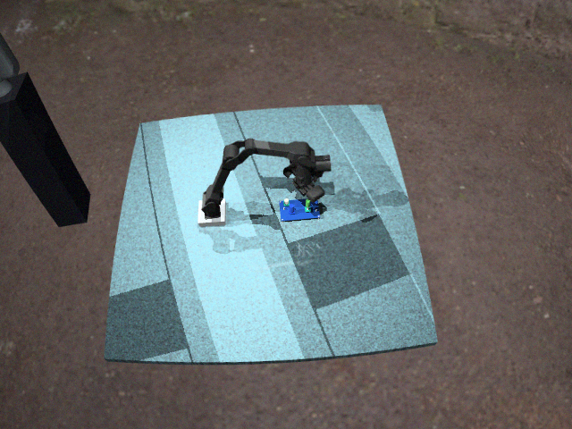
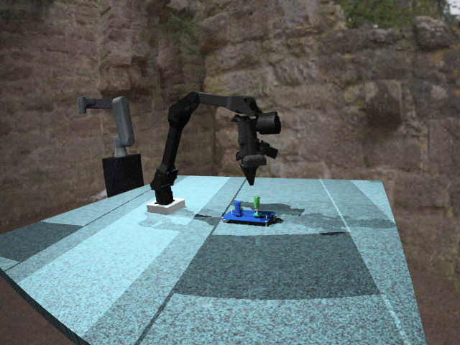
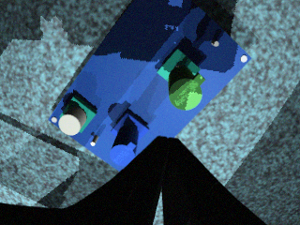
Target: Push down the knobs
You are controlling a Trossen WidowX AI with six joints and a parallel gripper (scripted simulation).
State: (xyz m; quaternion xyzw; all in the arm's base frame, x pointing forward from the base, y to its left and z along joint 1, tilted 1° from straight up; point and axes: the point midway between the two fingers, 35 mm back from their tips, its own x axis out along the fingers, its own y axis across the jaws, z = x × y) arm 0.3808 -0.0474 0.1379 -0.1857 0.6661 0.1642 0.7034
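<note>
The blue circuit board (image 1: 298, 210) stands on short legs near the middle of the table; it also shows in the exterior view (image 2: 249, 216) and the wrist view (image 3: 150, 75). On it are a green knob (image 2: 256, 203), standing tall on a thin shaft, a blue knob (image 2: 237, 208), sitting lower, and a white knob (image 3: 70, 124). The green knob (image 3: 186, 90) and the blue knob (image 3: 127, 133) also show in the wrist view. My gripper (image 2: 250, 181) is shut and empty. It hangs pointing down, clear above the board, between the blue and green knobs and touching nothing.
My arm's white base (image 1: 211, 216) is on the table left of the board. A dark pedestal with a grey arm (image 2: 121, 163) stands beyond the table's far left edge. A rock wall is behind.
</note>
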